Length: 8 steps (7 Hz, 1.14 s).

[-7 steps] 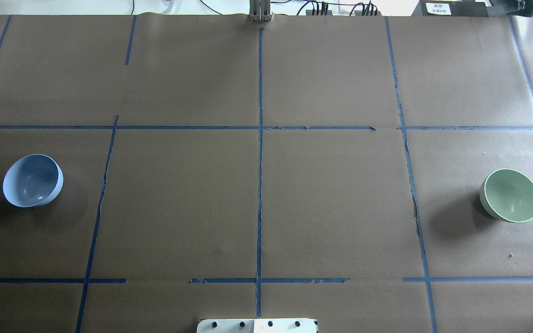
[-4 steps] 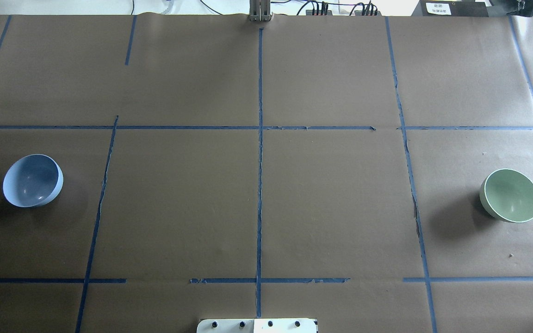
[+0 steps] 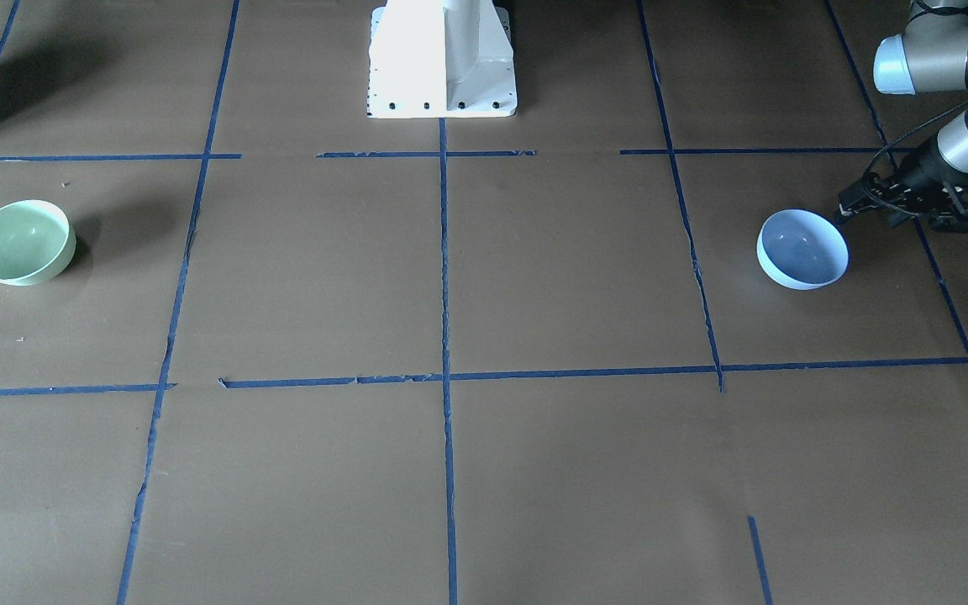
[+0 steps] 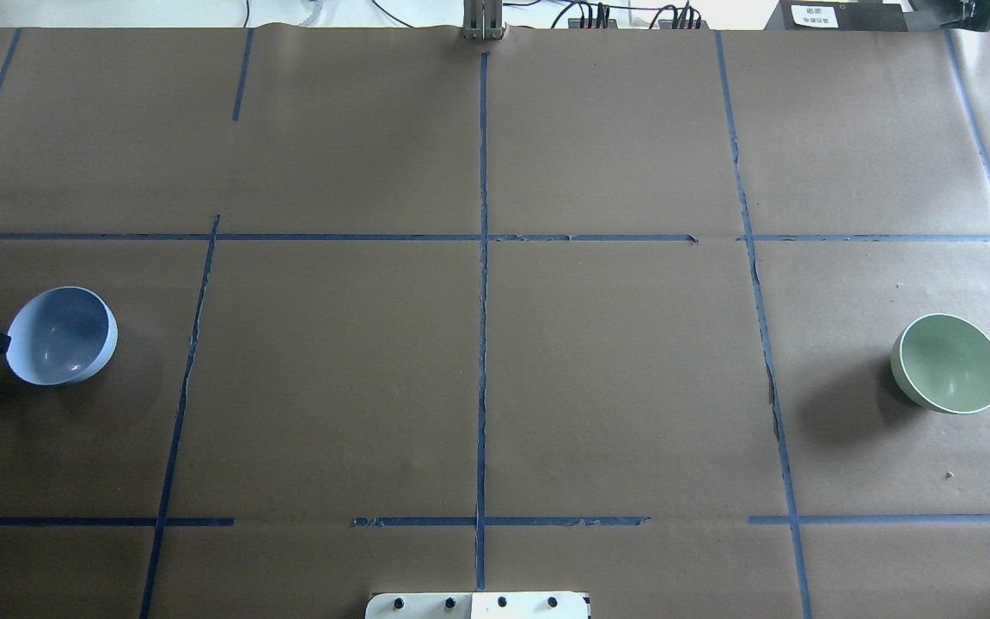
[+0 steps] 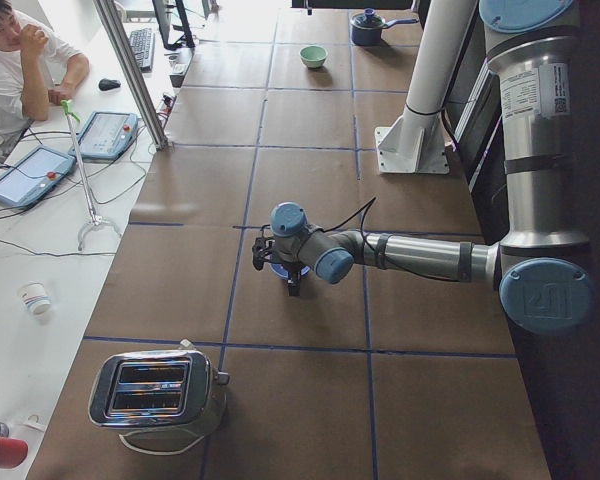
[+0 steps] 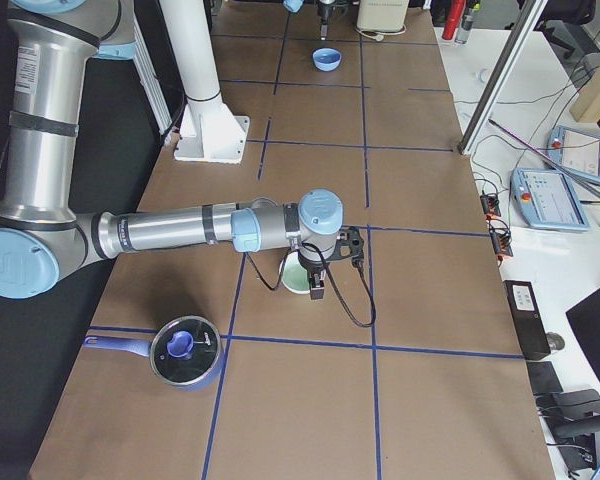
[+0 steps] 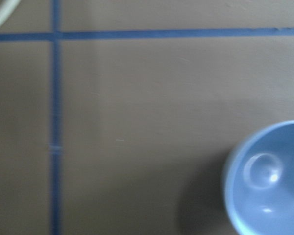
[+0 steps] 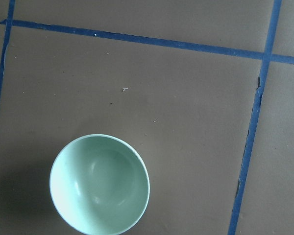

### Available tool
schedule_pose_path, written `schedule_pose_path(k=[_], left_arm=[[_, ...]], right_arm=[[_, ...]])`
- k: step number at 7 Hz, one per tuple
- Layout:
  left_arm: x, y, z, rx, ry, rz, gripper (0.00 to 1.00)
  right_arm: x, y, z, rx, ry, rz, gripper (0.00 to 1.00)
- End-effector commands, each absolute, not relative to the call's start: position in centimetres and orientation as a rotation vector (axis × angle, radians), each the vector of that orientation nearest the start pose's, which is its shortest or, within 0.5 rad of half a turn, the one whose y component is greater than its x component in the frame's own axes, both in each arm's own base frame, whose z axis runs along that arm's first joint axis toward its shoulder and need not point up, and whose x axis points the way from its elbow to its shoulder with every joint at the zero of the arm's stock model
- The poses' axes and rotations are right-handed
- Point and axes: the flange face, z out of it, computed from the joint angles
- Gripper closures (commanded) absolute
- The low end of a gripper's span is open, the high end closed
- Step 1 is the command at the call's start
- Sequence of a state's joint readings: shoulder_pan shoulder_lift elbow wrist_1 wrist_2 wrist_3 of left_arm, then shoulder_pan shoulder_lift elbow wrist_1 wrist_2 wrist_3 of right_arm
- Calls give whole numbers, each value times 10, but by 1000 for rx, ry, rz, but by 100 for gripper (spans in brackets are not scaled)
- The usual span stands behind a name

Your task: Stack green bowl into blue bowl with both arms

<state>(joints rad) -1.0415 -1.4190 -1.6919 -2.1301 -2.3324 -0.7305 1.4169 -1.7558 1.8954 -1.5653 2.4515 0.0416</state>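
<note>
The blue bowl (image 4: 61, 335) stands upright at the table's left end; it also shows in the front view (image 3: 803, 249) and the left wrist view (image 7: 269, 181). The green bowl (image 4: 949, 363) stands upright at the right end, and shows in the right wrist view (image 8: 100, 183). My left gripper (image 3: 950, 217) hangs just outside the blue bowl's outer side; it is open. My right gripper (image 6: 315, 290) shows only in the right side view, close beside the green bowl (image 6: 295, 272); its state cannot be told. Neither wrist view shows any fingers.
A toaster (image 5: 160, 395) stands beyond the blue bowl at the left end. A lidded pot (image 6: 185, 350) stands past the green bowl at the right end. The white pedestal base (image 3: 442, 59) is at the robot's side. Blue tape lines cross the brown paper.
A black part of the left wrist with its cable has come into the overhead view at the left edge, next to the blue bowl. Both bowls are where they were.
</note>
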Motion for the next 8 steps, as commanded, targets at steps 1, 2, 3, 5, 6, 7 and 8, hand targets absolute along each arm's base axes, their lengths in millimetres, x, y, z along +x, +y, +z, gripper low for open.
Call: schedule_pose_path(k=[1, 2, 3, 5, 6, 7, 8], left_arm=[[192, -426, 623, -57, 890, 24, 0], [210, -432, 619, -66, 894, 33, 4], [229, -437, 609, -86, 902, 20, 23], [253, -443, 599, -102, 912, 26, 94], [263, -452, 576, -91, 943, 19, 100], [312, -467, 496, -109, 1044, -74, 100], [380, -473, 397, -158, 1145, -132, 100]], right_arm=[[-13, -422, 574, 46, -888, -179, 0], [-13, -422, 574, 46, -888, -179, 0], [-13, -422, 575, 43, -888, -179, 0], [-15, -422, 575, 41, -888, -184, 0], [-17, -422, 575, 39, -888, -188, 0], [-18, -422, 575, 40, -888, -190, 0], [-18, -423, 574, 42, -887, -191, 0]])
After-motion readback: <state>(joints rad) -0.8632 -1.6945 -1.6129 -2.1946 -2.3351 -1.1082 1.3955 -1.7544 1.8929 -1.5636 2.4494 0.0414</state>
